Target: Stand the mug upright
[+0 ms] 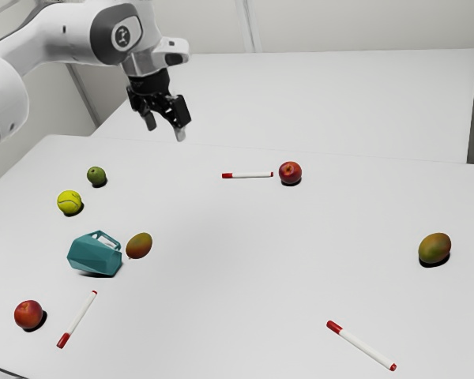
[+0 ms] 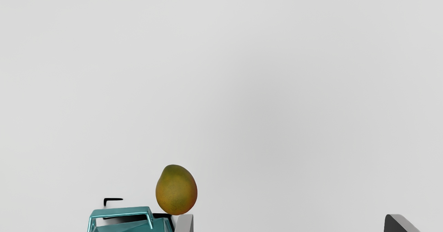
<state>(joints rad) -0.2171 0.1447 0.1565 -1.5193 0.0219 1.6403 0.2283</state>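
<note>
The white table (image 1: 245,276) has its far edge running across the exterior view, with the far corner toward that view's left. A green fruit (image 1: 96,175) and a tennis ball (image 1: 69,202) sit nearest that corner. Along the far edge lie a marker (image 1: 253,175) and, just beside its end, a red apple (image 1: 291,172). Open tabletop spreads through the middle, out to a mango (image 1: 434,248) toward the exterior view's right and a second marker (image 1: 362,346) nearer the camera.

The gripper (image 1: 165,129) is up in the air, well above the table, its jaws wide apart with only open space between them. The teal mug (image 1: 95,254) lies on its side, handle uppermost, on the part of the table toward the exterior view's left. In the wrist view it is outside the gap, past one finger (image 2: 184,224); another mango (image 2: 176,190) is just beside the mug, near its handle. A red fruit (image 1: 28,313) and a third marker (image 1: 77,320) lie near the mug, on the side toward the camera.

The mug is the one container; what its inside holds cannot be told.
</note>
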